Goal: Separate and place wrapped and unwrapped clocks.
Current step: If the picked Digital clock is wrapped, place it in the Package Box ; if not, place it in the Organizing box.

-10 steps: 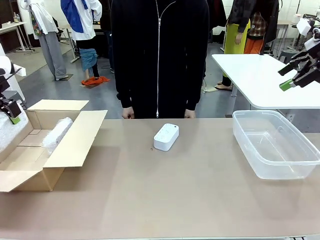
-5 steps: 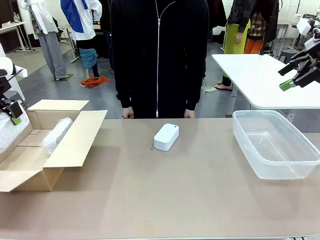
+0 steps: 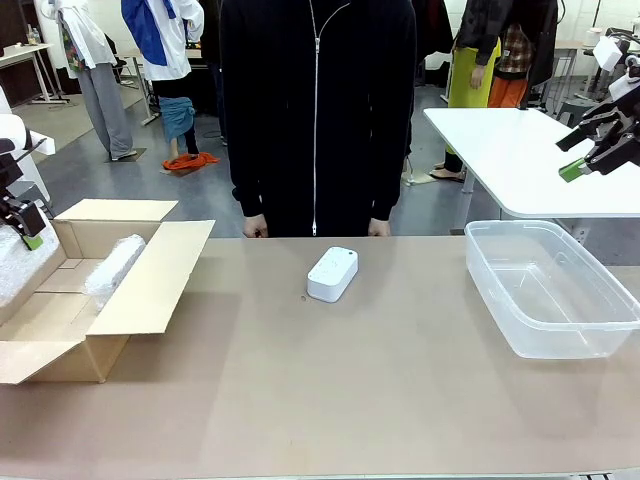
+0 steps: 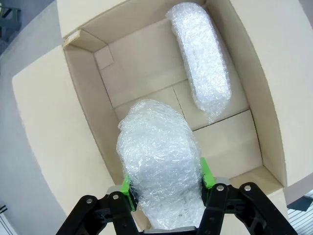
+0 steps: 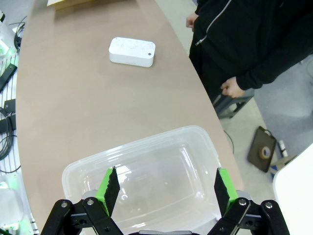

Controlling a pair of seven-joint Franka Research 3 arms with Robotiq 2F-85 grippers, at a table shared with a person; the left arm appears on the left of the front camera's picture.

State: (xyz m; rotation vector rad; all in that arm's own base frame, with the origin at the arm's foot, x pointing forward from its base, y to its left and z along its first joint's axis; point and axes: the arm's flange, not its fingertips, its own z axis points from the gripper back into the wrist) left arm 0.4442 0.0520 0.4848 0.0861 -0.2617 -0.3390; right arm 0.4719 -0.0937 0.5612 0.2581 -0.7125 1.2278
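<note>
Item count: two wrapped clocks, one unwrapped clock, one cardboard box, one clear plastic bin.

1. Wrapped clock, held point(image 4: 159, 156): an oblong bundle in whitish bubble wrap. The left gripper point(image 4: 166, 182) is clamped on it, one green pad on each flank. The bundle hangs over the open cardboard box point(image 4: 88, 98). Whether it touches the box floor cannot be determined.
2. Wrapped clock, stowed point(image 4: 200, 58): a second bubble-wrap bundle. It lies on the box floor along one side wall, apart from the held bundle.
3. Unwrapped clock point(image 3: 332, 273): a flat, white, rounded-rectangular body. It lies on the table point(image 3: 350, 400) near the far edge, at mid-width. A small dark dot sits near one end of its top face. Other marks there are too small to read.
4. Cardboard box: plain brown, flaps folded outward, at the table's left edge.
5. Plastic bin point(image 3: 490, 280): transparent, at the right edge, towards the far right corner.

The right gripper point(image 5: 166, 188) hangs above the bin, jaws spread wide with nothing between them.

A person in a black zipped top stands at the far edge, with two hands point(image 3: 256, 228) resting just behind it.
</note>
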